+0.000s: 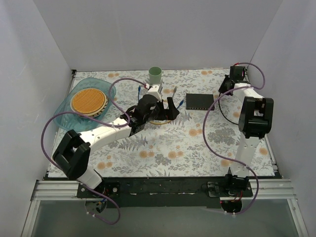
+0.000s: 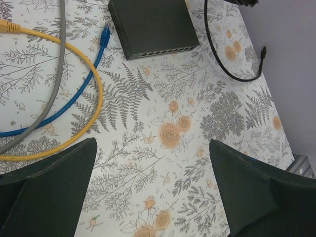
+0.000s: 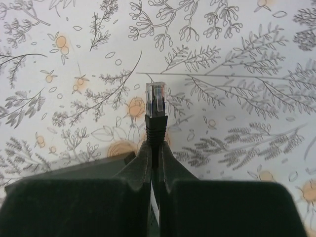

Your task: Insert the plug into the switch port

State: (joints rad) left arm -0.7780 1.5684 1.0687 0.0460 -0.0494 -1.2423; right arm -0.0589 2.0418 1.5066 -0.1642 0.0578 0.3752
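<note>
The worktop [image 1: 173,148] is covered with a white cloth printed with grey ferns and orange flowers. The switch [image 1: 199,101] is coloured dark grey. The plug [image 3: 155,96] is made of clear plastic with a black boot. A yellow cable [image 2: 100,94], a blue cable [image 2: 69,101], a grey cable [image 2: 60,49] and a black cable [image 2: 219,64] are seen. A pale green cup [image 1: 155,75] and a translucent teal tray [image 1: 66,116] are shown, with an orange woven-patterned plate [image 1: 88,101].
</note>
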